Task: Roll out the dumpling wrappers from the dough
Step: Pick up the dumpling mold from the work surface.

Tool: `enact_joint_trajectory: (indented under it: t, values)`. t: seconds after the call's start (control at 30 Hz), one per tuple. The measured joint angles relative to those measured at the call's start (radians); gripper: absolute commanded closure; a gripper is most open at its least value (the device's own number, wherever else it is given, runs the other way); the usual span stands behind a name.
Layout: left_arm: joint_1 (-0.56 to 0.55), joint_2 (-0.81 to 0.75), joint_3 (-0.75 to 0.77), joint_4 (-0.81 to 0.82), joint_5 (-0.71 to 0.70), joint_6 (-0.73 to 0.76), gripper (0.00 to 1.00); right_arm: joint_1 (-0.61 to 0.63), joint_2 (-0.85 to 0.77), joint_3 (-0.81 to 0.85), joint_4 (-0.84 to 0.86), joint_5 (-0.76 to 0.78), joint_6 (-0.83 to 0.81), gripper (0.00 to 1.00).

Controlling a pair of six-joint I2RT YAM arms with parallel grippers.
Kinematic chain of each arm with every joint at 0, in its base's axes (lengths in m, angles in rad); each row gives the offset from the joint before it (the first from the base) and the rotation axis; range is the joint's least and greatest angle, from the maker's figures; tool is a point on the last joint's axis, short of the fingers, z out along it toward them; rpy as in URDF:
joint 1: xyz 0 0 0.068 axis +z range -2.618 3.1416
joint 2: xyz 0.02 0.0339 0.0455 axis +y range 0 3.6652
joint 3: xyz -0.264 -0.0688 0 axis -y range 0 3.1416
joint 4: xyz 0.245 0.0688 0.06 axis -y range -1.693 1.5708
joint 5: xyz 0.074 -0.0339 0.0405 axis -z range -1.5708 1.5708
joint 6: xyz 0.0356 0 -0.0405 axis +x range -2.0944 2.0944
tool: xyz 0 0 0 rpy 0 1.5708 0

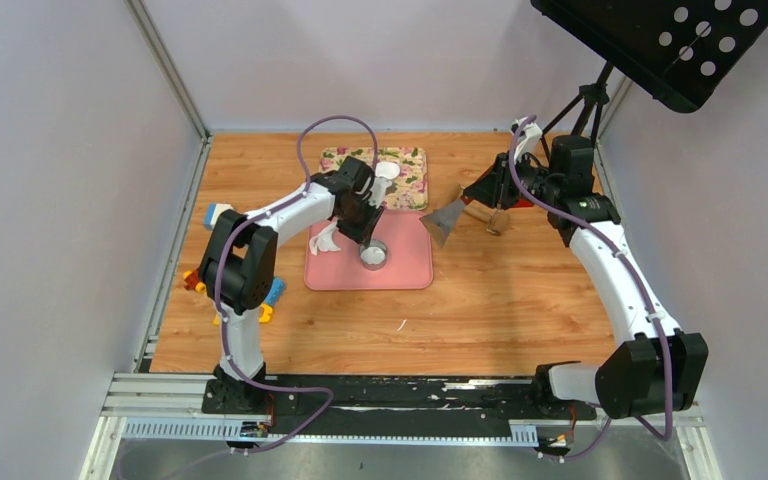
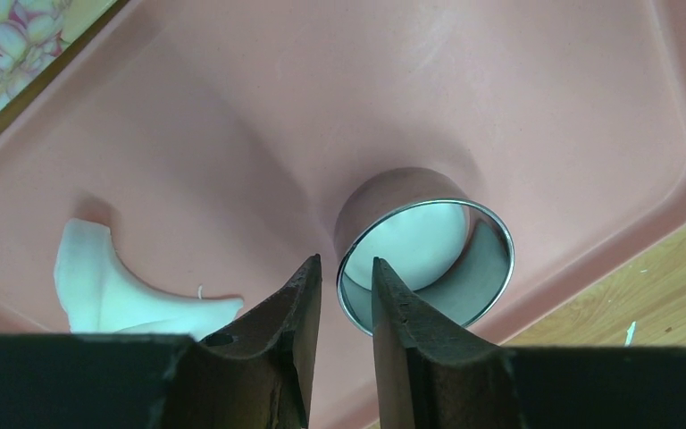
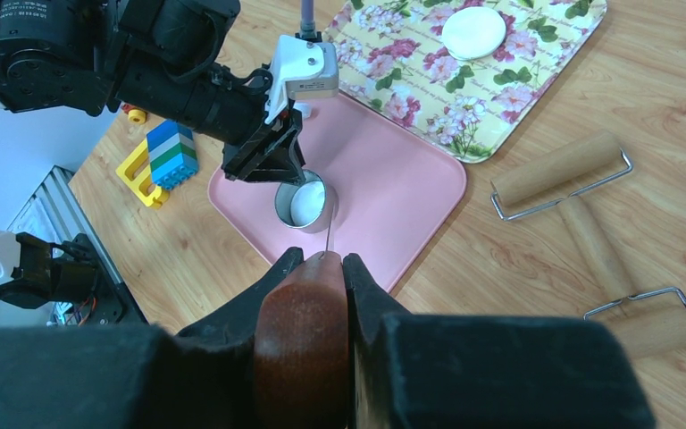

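A steel ring cutter [image 2: 393, 192] stands on the pink tray [image 2: 232, 134] with white dough [image 2: 415, 241] inside it. My left gripper [image 2: 344, 261] is open, its jaws narrow and straddling the cutter's near rim, one finger outside and one inside. A ragged dough scrap [image 2: 98, 286] lies to the left on the tray. One round dumpling wrapper [image 3: 473, 32] rests on the floral tray [image 3: 536, 80]. My right gripper [image 3: 322, 259] is shut on a scraper's brown wooden handle [image 3: 304, 349], hovering right of the pink tray [image 1: 400, 265] with the blade [image 1: 447, 222] pointing at it.
One double-ended wooden roller with wire frames lies on the wood table right of the trays. Toy bricks [image 3: 170, 152] sit by the left arm's base. A black perforated stand [image 1: 660, 40] on a tripod overhangs the back right corner.
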Motion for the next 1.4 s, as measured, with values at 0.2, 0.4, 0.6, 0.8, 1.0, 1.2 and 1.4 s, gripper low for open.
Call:
enact_joint_trajectory:
  t: [0.2, 0.4, 0.6, 0.8, 1.0, 1.2, 1.4]
  values:
    - [0.0, 0.005, 0.013, -0.001, 0.001, 0.0, 0.66, 0.0, -0.004, 0.0, 0.0, 0.0, 0.0, 1.0]
    - [0.0, 0.016, 0.013, -0.004, 0.002, -0.001, 0.83, 0.0, -0.011, 0.0, 0.0, 0.0, 0.0, 1.0]
    - [0.0, 0.026, 0.017, -0.016, 0.003, -0.002, 1.0, 0.0, -0.019, -0.005, 0.002, 0.0, 0.0, 1.0]
    - [0.0, 0.027, 0.021, -0.018, 0.003, -0.003, 1.0, 0.0, -0.019, -0.009, 0.004, 0.0, 0.0, 1.0]
    - [0.0, 0.027, 0.021, -0.018, 0.006, -0.003, 1.0, 0.0, -0.019, -0.016, 0.018, 0.003, 0.006, 1.0]
    - [0.0, 0.021, 0.021, -0.016, 0.026, -0.011, 1.0, -0.006, -0.015, -0.061, 0.077, 0.022, 0.065, 1.0]
    - [0.0, 0.0, 0.021, -0.008, 0.056, -0.02, 1.0, -0.024, 0.063, -0.087, 0.14, 0.039, 0.167, 1.0]
